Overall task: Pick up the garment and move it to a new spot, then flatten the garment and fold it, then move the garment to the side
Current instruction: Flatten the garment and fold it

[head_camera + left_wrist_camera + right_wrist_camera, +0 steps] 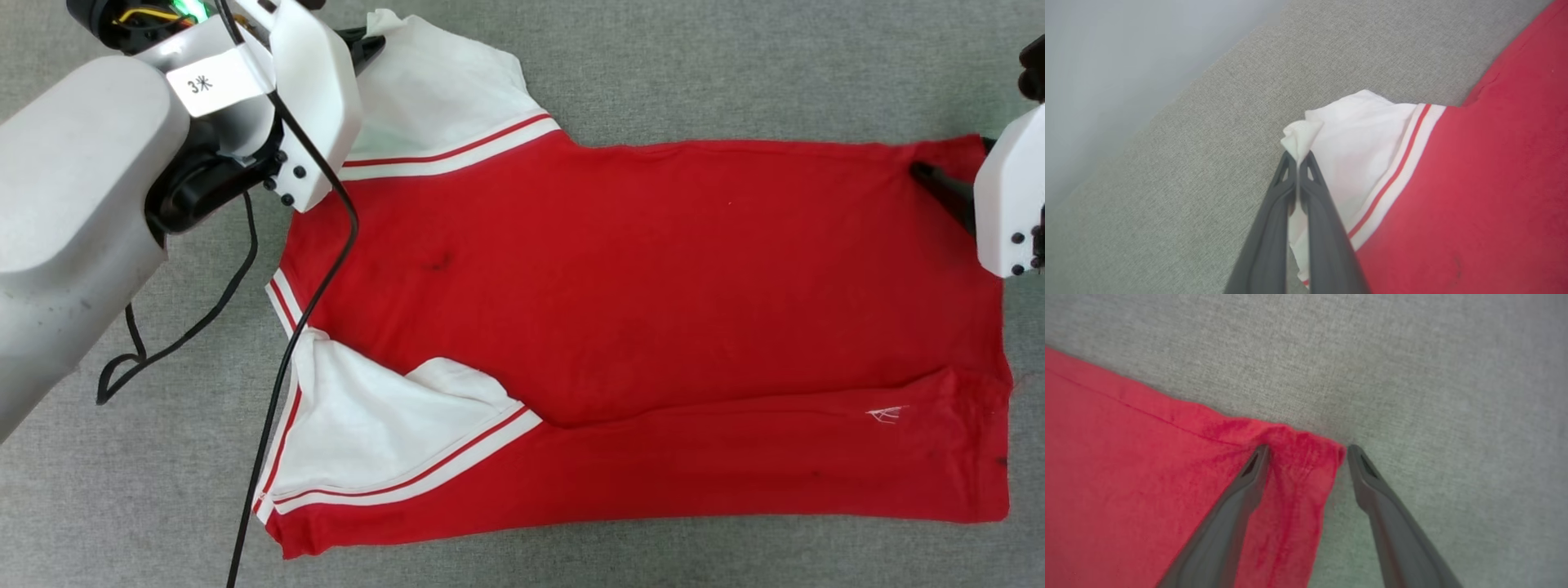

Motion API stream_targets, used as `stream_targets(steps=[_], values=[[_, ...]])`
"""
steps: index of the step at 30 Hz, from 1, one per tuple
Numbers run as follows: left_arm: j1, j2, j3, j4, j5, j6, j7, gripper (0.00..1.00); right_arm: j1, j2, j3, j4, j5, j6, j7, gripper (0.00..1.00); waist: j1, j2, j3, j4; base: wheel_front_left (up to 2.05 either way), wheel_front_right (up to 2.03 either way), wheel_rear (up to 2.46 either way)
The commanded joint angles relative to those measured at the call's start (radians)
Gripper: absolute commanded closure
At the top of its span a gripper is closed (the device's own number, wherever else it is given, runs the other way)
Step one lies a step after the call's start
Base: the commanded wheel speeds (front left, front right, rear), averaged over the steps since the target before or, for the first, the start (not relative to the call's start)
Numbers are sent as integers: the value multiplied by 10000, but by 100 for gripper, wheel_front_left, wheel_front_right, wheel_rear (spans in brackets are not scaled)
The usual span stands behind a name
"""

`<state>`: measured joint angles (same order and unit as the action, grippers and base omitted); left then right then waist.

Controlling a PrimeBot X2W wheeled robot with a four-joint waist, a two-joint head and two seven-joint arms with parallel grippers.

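Observation:
The garment (637,310), a red T-shirt with white sleeves and striped trim, lies spread on the grey cloth surface, its near long edge folded over the body. At the far left my left gripper (1298,157) is shut on the tip of the far white sleeve (1347,151); in the head view its fingers (363,45) poke out by that sleeve (441,90). At the far right corner my right gripper (1306,451) stands open, one finger on the red hem corner (1298,457), the other on the grey surface just off it. The head view shows one dark finger (939,184) at that corner.
A grey fabric surface (735,65) lies under and all around the shirt. A black cable (277,384) hangs from my left arm across the shirt's left end. The left wrist view shows the surface's edge (1180,94) beyond the sleeve.

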<state>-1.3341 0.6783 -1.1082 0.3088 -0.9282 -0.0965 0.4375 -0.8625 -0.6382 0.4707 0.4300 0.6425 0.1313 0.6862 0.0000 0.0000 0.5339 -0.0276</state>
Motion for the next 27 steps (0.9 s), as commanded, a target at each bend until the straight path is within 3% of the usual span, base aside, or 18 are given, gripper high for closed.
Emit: stream_targets(steps=[1, 6, 7, 8, 19, 27], values=[[-41, -38, -18, 35, 3, -6, -67, 100, 242, 291, 565, 556, -5, -9, 20, 0, 0, 0, 104, 88, 0, 0, 0], [3, -45, -39, 137, -32, -53, -151, 100, 549, 401, 1214, 1061, 338, 6, -122, 0, 0, 0, 90, 104, 0, 0, 0], [40, -33, -42, 172, -51, -65, -187, 100, 537, 394, 1293, 1099, 409, 6, -283, 70, 0, 0, 59, 91, 0, 0, 0], [89, -15, -50, 208, -66, -65, -211, 100, 476, 352, 1327, 1105, 449, 6, -497, 100, 0, 0, 10, 73, 0, 0, 0], [1026, 320, -29, 298, -325, 10, -978, 100, 286, -229, 1446, 837, 761, -14, -2936, 100, 0, 0, -1229, -45, 0, 0, 0], [2439, 788, -173, -668, -518, 603, -1643, 100, 1467, -435, 1232, 319, 867, -14, -4162, 100, 0, 0, -2252, 60, 0, 0, 0]])
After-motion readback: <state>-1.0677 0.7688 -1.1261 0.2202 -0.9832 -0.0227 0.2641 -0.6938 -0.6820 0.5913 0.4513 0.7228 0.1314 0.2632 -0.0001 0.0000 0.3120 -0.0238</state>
